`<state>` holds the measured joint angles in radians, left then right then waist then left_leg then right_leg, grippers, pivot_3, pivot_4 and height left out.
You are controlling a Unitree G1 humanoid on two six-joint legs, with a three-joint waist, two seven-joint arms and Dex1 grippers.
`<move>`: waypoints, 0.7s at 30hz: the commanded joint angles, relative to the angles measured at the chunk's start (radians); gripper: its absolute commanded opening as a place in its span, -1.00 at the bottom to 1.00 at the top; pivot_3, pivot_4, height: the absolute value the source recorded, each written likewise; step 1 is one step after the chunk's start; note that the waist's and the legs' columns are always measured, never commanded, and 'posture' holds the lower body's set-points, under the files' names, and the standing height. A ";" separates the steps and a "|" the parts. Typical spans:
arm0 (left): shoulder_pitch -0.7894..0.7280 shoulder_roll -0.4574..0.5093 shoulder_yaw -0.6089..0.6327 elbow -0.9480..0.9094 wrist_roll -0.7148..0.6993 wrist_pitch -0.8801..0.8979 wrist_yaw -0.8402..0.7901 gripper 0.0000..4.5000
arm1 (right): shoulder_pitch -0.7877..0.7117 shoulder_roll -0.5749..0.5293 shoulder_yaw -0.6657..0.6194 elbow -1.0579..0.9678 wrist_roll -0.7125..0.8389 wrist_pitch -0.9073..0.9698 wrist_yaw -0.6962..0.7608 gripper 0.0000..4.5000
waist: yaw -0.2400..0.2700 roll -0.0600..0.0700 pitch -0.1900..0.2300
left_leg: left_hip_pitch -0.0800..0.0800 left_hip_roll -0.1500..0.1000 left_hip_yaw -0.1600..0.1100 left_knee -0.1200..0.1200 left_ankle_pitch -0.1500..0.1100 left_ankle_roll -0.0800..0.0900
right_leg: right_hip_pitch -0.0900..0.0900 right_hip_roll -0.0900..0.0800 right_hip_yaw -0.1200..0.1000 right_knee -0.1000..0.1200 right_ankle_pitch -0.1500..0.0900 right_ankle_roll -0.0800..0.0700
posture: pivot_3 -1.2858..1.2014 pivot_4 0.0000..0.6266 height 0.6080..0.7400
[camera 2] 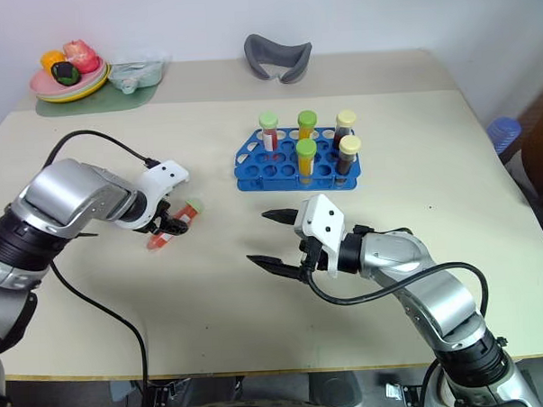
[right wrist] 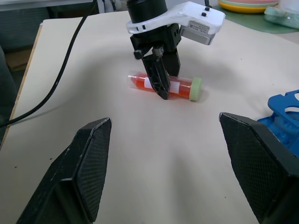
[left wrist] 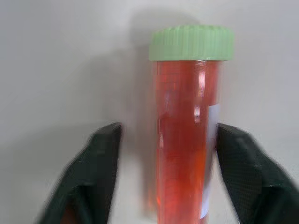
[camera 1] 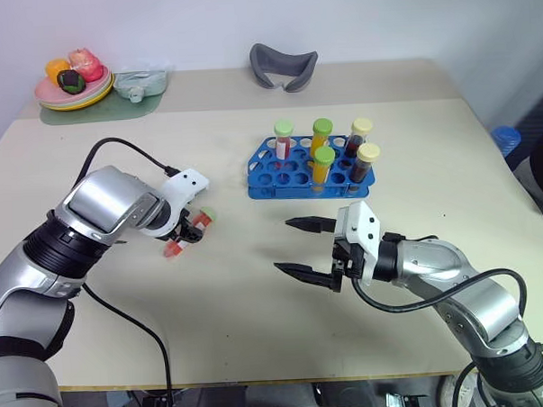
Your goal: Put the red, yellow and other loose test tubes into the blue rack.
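The red tube (right wrist: 164,87) lay flat on the table (camera 1: 257,285), apart from the blue rack (camera 1: 279,178), straddled by the left gripper (left wrist: 164,154), narrowed but with one finger off the glass, seemingly for pickup. The right gripper (camera 1: 300,247) was held wide, empty.

No readable text, seemingly.

Left gripper (camera 1: 190,227) pointing down, seemingly part-closed; right gripper (camera 1: 302,248) spread wide.
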<state>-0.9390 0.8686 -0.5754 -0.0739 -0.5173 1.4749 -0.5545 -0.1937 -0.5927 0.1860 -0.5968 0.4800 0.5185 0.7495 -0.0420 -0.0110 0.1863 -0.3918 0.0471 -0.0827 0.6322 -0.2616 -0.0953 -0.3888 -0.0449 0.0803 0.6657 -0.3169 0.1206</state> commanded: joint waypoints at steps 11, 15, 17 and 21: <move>0.038 -0.005 0.008 0.000 0.101 0.014 0.005 -0.66 | -0.016 0.015 -0.003 -0.026 0.002 -0.012 0.010 0.67 | -0.002 0.000 0.000 | 0.000 0.000 0.000 0.000 0.000 0.000 | 0.000 0.000 0.000 0.001 0.000 0.000 | 0.03 -0.52 1.00; 0.063 -0.004 0.095 -0.017 0.118 -0.033 0.021 -0.66 | -0.017 0.013 -0.006 -0.023 0.001 -0.013 0.011 0.67 | -0.003 0.000 0.000 | 0.001 0.000 0.000 0.000 0.000 0.000 | 0.000 0.000 0.000 0.001 0.000 0.000 | 0.03 -0.52 1.00; 0.086 -0.011 0.191 -0.028 0.117 -0.092 0.028 -0.66 | -0.014 0.010 -0.012 -0.025 0.001 -0.015 0.011 0.67 | -0.003 0.000 0.000 | 0.000 0.000 0.000 0.000 0.000 0.000 | -0.001 0.000 0.000 0.001 0.000 0.000 | 0.03 -0.52 1.00; 0.178 -0.053 0.484 -0.113 0.134 -0.309 0.109 -0.66 | 0.006 -0.005 -0.050 -0.029 0.009 -0.011 0.004 0.67 | 0.000 -0.003 0.002 | -0.001 0.000 0.000 0.000 0.000 0.000 | -0.002 0.000 0.000 0.000 0.000 0.000 | 0.03 -0.52 1.00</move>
<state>-0.7590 0.8122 -0.2107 -0.1254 -0.4078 1.2612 -0.4749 -0.1922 -0.5916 0.1723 -0.5957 0.4763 0.5177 0.7536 -0.0415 -0.0142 0.1883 -0.3943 0.0475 -0.0833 0.6323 -0.2615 -0.0954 -0.3911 -0.0449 0.0798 0.6658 -0.3169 0.1206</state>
